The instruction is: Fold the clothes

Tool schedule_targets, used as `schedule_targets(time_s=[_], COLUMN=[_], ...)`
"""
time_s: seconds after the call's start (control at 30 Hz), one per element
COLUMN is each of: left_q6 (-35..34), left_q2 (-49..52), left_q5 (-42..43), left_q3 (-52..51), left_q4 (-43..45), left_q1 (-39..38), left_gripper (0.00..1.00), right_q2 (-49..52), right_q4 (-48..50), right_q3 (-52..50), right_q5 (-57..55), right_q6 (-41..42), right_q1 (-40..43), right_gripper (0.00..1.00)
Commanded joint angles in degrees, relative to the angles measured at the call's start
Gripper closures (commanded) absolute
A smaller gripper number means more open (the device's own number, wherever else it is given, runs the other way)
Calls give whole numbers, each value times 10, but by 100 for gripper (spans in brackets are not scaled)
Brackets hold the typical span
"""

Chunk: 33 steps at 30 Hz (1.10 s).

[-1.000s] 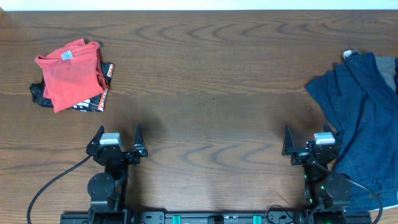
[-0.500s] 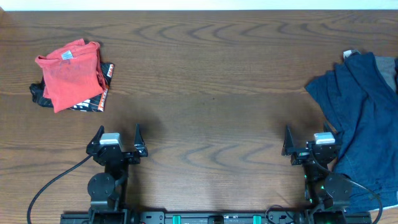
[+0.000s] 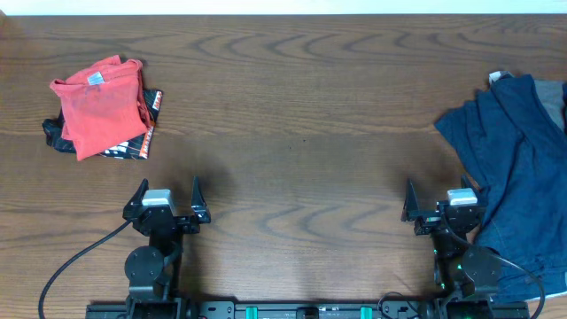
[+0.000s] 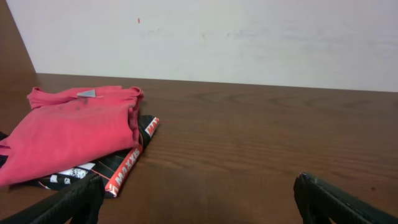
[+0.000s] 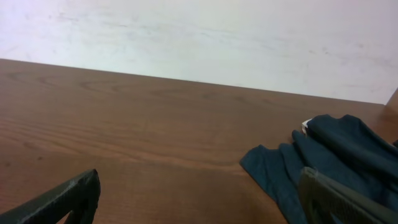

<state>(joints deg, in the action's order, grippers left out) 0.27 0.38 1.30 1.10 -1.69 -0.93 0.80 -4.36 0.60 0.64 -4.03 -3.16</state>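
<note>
i'm seeing both arms held up at the near edge of the table point(image 3: 301, 106). the left gripper point(image 3: 168, 189) is sitting spread wide and gripping nothing, and the right gripper point(image 3: 446, 190) is spread just as wide, also with nothing between its fingers.

the navy trousers point(image 3: 518, 177) are lying crumpled at the right side, running out past the edge of the overhead view. a grey piece point(image 3: 555, 93) is peeking out beyond them. the red tee point(image 3: 97, 106) is resting on the black printed piece point(image 3: 135, 149) at the far left, well apart from the left gripper.

i'm judging that no fold is under way yet.

here is what i'm worrying about:
- the right gripper's outer finger is sitting well above the trouser fabric, so lowering or swinging that arm could snag a fold and drag the heap.
- the trousers are lying in bunched layers, so a pinch could take two layers at once and the legs would not spread flat.
- part of the cloth is out of sight on the right, and pulling it could tug the grey piece along or let cloth slide off the table.
</note>
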Motion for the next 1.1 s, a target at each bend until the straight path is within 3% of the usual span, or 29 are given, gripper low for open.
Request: schedule_targets(time_s=[0.0, 0.47, 0.6, 0.73, 0.87, 1.07], left_q6=[10, 10, -15, -16, -16, -16], left_q2=[2, 2, 2, 5, 39, 167], left_q5=[-18, -18, 26, 48, 48, 52], left_q3=[-9, -9, -8, 11, 63, 206], left_q4=[-25, -21, -20, -26, -40, -144], left_q1=[-1, -1, -1, -1, -1, -1], left_gripper=[2, 2, 2, 2, 2, 2], right_q2=[0, 0, 0, 6, 51, 227], right_q4=[1, 10, 24, 19, -4, -50], right_q3=[-3, -3, 0, 27, 83, 205], right_q5=[-2, 1, 13, -16, -50, -65], right_q6=[-7, -4, 67, 70, 70, 70], right_q1=[-4, -4, -4, -4, -4, -4], right_gripper=[1, 1, 1, 1, 1, 1])
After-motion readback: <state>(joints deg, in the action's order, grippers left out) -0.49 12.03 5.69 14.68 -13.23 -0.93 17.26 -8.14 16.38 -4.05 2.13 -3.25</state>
